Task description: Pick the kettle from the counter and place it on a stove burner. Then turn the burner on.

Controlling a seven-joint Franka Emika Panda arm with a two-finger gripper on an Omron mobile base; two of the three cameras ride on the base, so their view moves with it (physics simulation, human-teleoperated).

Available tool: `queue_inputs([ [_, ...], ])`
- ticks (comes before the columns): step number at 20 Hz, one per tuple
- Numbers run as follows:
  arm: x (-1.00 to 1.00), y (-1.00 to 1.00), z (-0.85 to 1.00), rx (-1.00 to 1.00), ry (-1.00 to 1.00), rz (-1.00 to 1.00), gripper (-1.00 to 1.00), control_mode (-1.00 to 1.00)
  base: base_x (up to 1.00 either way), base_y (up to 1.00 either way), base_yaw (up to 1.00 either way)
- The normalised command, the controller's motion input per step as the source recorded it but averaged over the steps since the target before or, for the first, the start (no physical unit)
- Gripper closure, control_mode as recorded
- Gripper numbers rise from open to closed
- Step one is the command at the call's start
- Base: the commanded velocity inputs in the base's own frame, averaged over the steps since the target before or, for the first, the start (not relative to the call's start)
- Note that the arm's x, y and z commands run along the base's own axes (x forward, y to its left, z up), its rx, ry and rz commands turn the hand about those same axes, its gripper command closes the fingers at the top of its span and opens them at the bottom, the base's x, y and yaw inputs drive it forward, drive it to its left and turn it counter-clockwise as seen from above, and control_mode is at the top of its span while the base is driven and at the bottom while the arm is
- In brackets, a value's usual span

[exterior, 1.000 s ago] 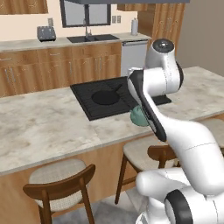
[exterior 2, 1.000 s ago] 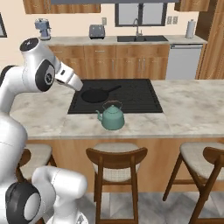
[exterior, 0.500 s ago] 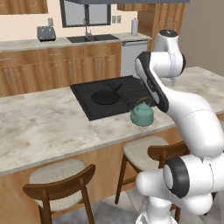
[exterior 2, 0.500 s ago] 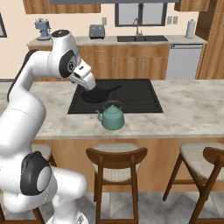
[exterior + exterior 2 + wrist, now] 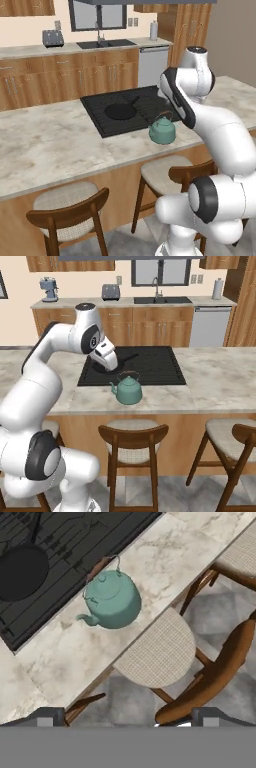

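Approach step, kettle point(image 5: 112, 599) not yet grasped. Sits upright on counter point(image 5: 55, 142), just in front of black range point(image 5: 150, 363), off the grates, handle arched over lid. Frying pan point(image 5: 22, 571) on a burner behind kettle. Hand point(image 5: 111, 361) raised above and beside kettle, fingers spread wide, holding nothing. Next: likely descend over kettle, line up with handle, close, lift onto free burner
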Motion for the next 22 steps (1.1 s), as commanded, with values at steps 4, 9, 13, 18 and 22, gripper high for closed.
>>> queue_inputs([
  [4,0.06,-0.37,-0.11,0.01,0.05,-0.20,-1.00,-1.00,0.00,0.00,0.00],
  [9,0.25,-0.35,0.00,0.01,0.16,-0.27,-1.00,-1.00,0.00,0.00,0.00],
  [13,0.52,-0.29,0.00,0.00,0.22,-0.25,-1.00,-1.00,0.00,0.00,0.00],
  [18,0.75,-0.02,0.00,0.00,0.25,-0.09,-1.00,-1.00,0.00,0.00,0.00],
  [22,0.67,0.00,-0.16,0.00,0.16,-0.05,-1.00,-1.00,0.00,0.00,0.00],
])
